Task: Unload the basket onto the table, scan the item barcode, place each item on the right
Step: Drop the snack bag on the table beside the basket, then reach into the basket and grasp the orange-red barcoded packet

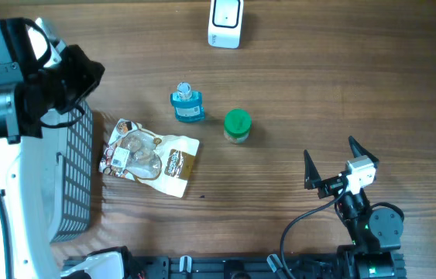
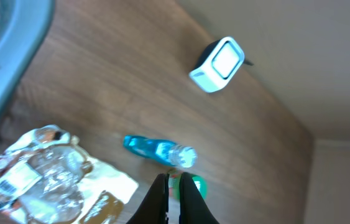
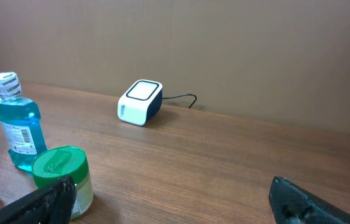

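The white barcode scanner [image 1: 224, 22] stands at the table's far edge; it also shows as the scanner [image 2: 219, 64] and, with its cable, the scanner [image 3: 140, 101]. Three items lie mid-table: a blue mouthwash bottle [image 1: 187, 103], a green-lidded jar [image 1: 237, 126] and a snack bag [image 1: 149, 155] with a white barcode label. My left gripper [image 2: 173, 186] is shut and empty, raised over the basket at the far left [image 1: 90, 74], away from the items. My right gripper [image 3: 171, 208] is open and empty at the near right [image 1: 331, 149], right of the jar [image 3: 63, 171].
A grey mesh basket [image 1: 74, 178] sits along the left side, right beside the snack bag [image 2: 44, 180]. The bottle [image 2: 159, 150] stands just left of the jar [image 2: 194, 185]. Bare wood lies between the jar and the scanner.
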Robot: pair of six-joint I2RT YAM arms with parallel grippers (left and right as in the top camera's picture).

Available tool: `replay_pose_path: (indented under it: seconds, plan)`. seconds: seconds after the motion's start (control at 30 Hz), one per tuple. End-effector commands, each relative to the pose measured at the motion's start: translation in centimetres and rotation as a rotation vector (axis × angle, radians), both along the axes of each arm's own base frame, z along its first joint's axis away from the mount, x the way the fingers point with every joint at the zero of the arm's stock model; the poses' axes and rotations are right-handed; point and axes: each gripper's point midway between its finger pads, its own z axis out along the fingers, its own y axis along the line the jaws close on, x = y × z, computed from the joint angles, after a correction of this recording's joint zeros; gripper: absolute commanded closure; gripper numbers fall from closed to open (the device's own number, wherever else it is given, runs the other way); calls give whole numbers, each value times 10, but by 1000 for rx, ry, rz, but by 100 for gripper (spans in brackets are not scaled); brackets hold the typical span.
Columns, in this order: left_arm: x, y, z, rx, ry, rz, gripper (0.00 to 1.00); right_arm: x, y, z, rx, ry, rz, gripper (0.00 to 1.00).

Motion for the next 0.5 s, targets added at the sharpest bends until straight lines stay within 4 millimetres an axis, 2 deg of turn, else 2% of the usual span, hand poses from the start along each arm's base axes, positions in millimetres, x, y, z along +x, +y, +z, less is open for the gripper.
replay_pose_path:
  seconds: [0.0,0.1,0.17,0.2,0.23,0.27,0.3,0.33,0.4,0.47]
  plan:
    - [-5,4,-28,74,61,-39,96,0,-1,2,10,-5,-5,0]
    - [-9,3,-45,76,103,-52,96,0,-1,2,10,-5,-5,0]
    - [-7,4,-38,80,69,-48,96,0,-1,2,10,-6,-5,0]
    - [-6,8,-26,86,21,-34,96,0,-1,2,11,-5,-5,0]
    - [-6,12,-13,95,-30,-18,78,0,-1,2,10,-5,-5,0]
    - [-8,19,1,104,-80,5,40,0,-1,2,11,-5,-5,0]
    - [-11,25,12,114,-114,26,17,0,-1,2,11,-5,-5,0]
    - [-17,36,27,128,-154,59,0,0,-1,2,10,-5,-5,0]
    - [-32,63,53,185,-225,131,0,0,-1,2,11,-5,-5,0]
    - [-48,90,62,211,-233,224,0,0,-1,2,10,-5,-5,0]
